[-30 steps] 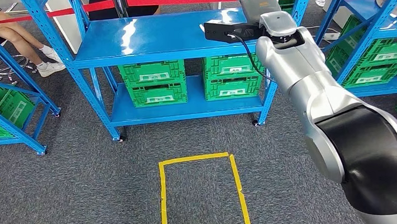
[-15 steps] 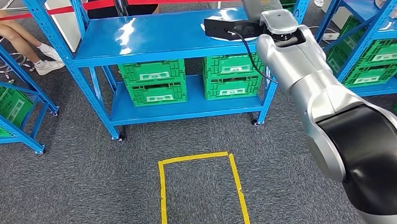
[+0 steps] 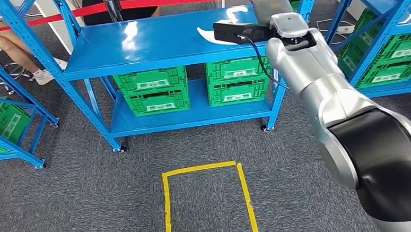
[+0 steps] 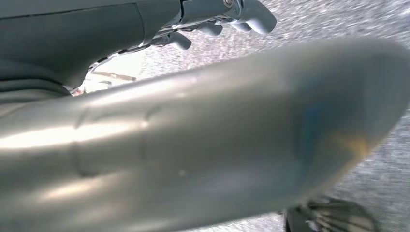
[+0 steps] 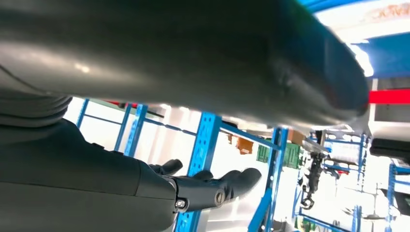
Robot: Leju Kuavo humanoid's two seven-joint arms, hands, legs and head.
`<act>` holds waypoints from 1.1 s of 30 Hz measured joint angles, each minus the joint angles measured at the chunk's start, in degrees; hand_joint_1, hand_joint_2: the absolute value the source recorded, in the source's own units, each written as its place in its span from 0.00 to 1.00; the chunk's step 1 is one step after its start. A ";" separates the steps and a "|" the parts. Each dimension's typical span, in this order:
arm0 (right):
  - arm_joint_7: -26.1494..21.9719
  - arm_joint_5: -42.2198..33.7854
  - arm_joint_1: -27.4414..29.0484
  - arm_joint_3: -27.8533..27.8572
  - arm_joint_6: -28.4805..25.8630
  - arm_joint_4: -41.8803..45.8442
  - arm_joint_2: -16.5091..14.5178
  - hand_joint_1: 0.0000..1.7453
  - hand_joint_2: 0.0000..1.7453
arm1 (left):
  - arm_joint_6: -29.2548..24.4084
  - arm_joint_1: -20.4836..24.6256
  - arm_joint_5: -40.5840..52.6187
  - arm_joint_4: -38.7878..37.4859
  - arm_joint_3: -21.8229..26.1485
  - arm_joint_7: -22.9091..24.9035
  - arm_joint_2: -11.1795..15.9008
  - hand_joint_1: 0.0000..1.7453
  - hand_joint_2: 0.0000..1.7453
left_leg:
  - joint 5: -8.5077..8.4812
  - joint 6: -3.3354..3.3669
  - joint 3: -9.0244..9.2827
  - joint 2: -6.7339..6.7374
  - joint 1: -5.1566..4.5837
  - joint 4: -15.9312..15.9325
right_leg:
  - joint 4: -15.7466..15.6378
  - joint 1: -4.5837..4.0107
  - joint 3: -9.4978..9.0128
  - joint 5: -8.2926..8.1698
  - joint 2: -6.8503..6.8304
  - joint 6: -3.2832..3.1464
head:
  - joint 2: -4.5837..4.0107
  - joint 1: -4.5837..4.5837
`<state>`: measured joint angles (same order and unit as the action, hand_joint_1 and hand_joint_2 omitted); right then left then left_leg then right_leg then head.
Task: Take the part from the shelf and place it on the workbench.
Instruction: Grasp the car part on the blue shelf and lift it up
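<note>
The right hand (image 3: 268,5) is held empty, fingers spread, over the shelf's (image 3: 152,44) right rear edge, just beside the white part (image 3: 207,34); the left hand (image 4: 212,21) is seen hanging loosely curled.

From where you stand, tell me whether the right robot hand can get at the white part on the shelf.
Probably yes. The right robot hand is raised over the shelf top, open, and the white part lies flat just beside the wrist, with nothing between them. It looks to need only a short move inward and down.

Glossy blue painted metal shelf (image 3: 157,41), ribbed green plastic crates (image 3: 157,90), rough grey carpet (image 3: 80,202).
</note>
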<state>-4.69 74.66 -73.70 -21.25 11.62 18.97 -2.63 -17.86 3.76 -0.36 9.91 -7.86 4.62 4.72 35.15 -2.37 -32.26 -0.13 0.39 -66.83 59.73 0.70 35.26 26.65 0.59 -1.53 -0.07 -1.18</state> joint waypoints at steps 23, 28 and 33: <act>0.63 -2.31 1.28 -1.49 0.42 -0.43 0.70 0.00 0.00 | 0.34 -0.47 0.32 -0.37 0.05 0.08 0.19 0.00 0.00 | -5.61 2.39 2.30 -0.31 -0.39 8.64 | 1.19 -0.25 3.39 -1.19 -0.55 2.32 | 0.00 0.20; 0.69 -2.74 1.03 -2.01 0.20 -0.53 1.36 0.00 0.00 | 0.76 -0.24 0.36 -0.37 0.06 0.20 0.03 0.00 0.00 | -4.52 0.68 3.10 -0.20 -0.22 6.04 | -0.19 -0.51 0.91 -1.24 -0.31 -0.02 | 0.00 0.39; 0.70 -3.08 1.28 -2.17 -0.10 -0.48 1.44 0.00 0.00 | 1.54 0.09 0.36 -0.38 0.06 0.16 -0.13 0.00 0.00 | -0.58 -0.15 -7.53 -0.14 -0.04 -7.57 | -0.28 -0.59 -1.87 1.09 -0.04 -0.86 | 0.00 0.24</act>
<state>-3.99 71.59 -72.42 -23.42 11.52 18.49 -1.19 -16.32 3.85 0.00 9.52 -7.80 4.78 4.58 34.57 -2.52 -39.80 -0.27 0.35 -74.40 59.45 0.11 33.39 27.74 0.54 -2.39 -0.07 -0.94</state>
